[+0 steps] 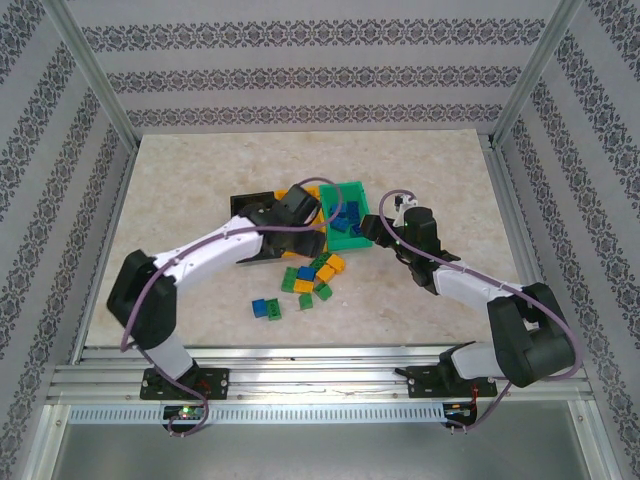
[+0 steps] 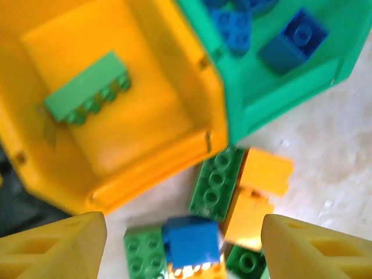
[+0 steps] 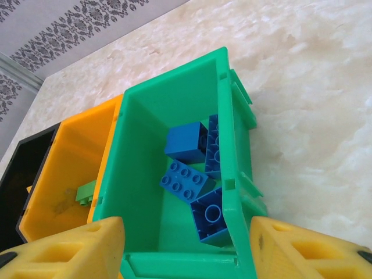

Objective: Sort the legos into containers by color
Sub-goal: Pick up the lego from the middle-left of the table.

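we count three containers joined in a row: a black bin (image 1: 250, 203), an orange-yellow bin (image 2: 152, 173) and a green bin (image 3: 135, 163). we count two arms.

about nine loose legos (image 1: 315, 275) lie on the table (image 1: 200, 170) just in front of the bins. two of them, a blue-and-green pair (image 1: 266, 309), sit apart on the near left.

the left gripper (image 2: 186, 250) hovers over the loose cluster beside the orange-yellow bin, jaws spread wide and holding nothing. the right gripper (image 3: 186, 256) hovers by the right side of the green bin, part open.

the green bin holds four blue bricks (image 3: 186, 181). the orange-yellow bin holds one green brick (image 2: 87, 87). we cannot make out what the black bin holds.
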Controlling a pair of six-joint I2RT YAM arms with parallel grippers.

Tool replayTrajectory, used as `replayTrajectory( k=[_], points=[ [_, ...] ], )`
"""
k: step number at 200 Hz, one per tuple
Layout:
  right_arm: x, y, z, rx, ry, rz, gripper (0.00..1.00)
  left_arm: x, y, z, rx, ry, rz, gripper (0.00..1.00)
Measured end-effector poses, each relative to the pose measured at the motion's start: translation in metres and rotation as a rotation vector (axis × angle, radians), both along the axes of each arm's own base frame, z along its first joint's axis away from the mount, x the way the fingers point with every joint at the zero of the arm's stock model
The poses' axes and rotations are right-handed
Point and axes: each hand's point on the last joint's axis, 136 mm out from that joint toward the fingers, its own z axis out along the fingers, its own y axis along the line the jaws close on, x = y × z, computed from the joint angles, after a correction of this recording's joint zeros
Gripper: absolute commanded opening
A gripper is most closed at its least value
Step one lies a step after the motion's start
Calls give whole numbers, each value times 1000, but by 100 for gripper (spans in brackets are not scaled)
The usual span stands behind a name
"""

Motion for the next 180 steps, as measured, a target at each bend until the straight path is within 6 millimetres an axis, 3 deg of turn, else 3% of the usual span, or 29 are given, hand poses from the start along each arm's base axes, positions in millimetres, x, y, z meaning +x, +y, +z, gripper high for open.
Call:
replayTrajectory(
  k=[44,106,180],
  points=[
    [2,2,-1,6,-2,4,59,-38,31,-22,7,60,66,70],
    [2,2,-2,6,-3,4,59,-80,79,-27,44,111,221,67],
    [2,2,-2,6,-3,4,59,-122,100,-65,56,271,334,63]
  ],
)
